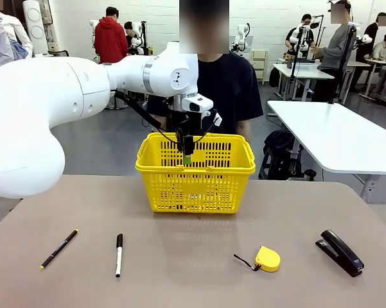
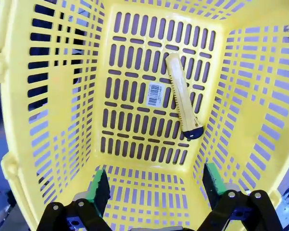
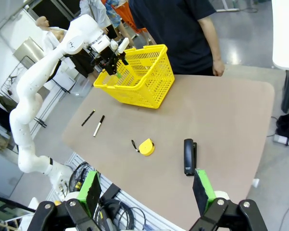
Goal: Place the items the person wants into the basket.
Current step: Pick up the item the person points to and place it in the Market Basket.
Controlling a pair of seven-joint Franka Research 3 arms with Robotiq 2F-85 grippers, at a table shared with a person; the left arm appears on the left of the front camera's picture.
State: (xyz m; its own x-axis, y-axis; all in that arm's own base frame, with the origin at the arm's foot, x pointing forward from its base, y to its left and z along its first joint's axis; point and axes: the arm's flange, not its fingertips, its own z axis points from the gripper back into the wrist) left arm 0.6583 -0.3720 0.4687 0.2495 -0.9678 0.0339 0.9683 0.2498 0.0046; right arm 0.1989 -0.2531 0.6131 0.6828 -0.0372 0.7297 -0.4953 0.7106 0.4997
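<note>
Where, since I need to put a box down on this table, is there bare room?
The widest bare patch lies in front of the basket, between the white marker and the tape measure. Both sides of the basket are bare too, behind the pen and behind the stapler. Crowded: the basket mouth, where the left claw hangs open.

On brown bench (image 1: 193,282): white marker (image 1: 119,255), black cap at far end; well apart to its right, yellow tape measure (image 1: 268,258) with black strap. Behind, white table (image 1: 334,135).
</note>
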